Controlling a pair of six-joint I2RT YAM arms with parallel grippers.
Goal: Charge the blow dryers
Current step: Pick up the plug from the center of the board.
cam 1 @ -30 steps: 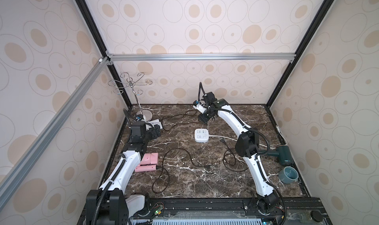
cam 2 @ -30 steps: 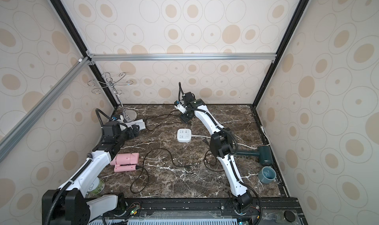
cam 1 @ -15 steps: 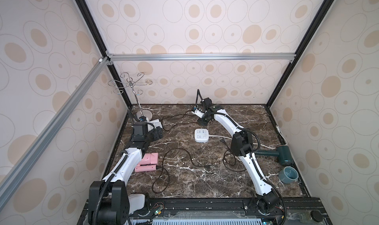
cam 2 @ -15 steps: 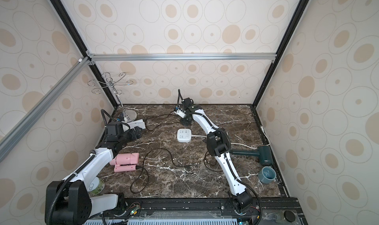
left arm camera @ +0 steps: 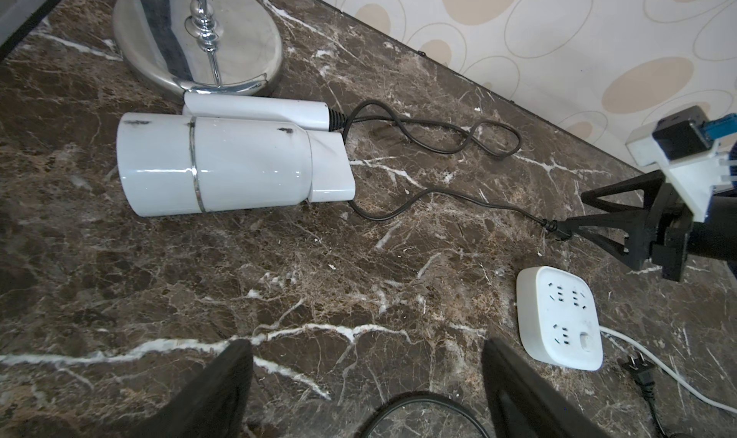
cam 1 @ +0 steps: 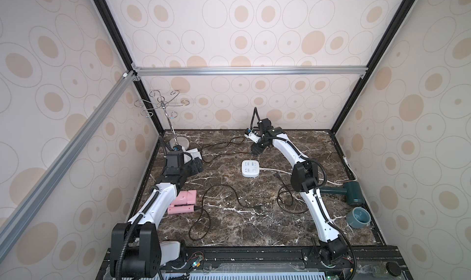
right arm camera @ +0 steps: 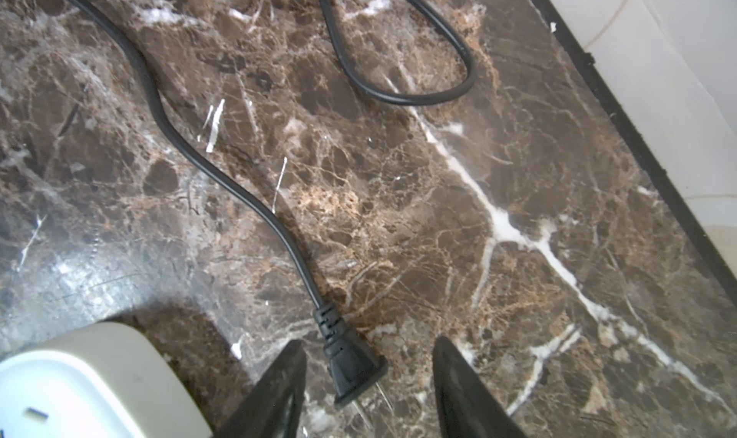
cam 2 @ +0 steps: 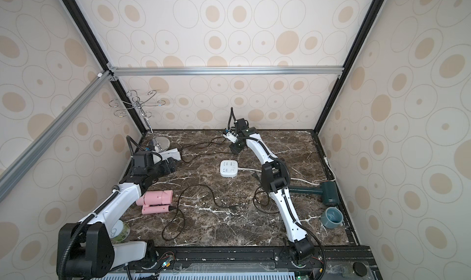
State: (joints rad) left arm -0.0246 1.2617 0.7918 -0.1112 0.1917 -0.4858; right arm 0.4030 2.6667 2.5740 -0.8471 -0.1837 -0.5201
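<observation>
Where the right tool [right arm camera: 369, 342] hangs low over the bench [right arm camera: 518, 157], its jaws stand part open and hold nothing. A black plug [right arm camera: 351, 370] lies flat between them, clear of both fingers. Its cord [right arm camera: 223, 180] runs back to the white dryer [left arm camera: 223, 165], which lies on its side against the stand [left arm camera: 199, 37] base. The socket block [right arm camera: 79, 384] sits just beside the right tool. Left tool [left arm camera: 365, 344]: jaws wide, empty, near the white dryer, not touching it. Pink dryer [cam 1: 184, 202] lies beside the left arm. Green dryer [cam 1: 353, 193] lies at the bench's right edge near the cup [cam 1: 358, 217], well apart from both tools.
</observation>
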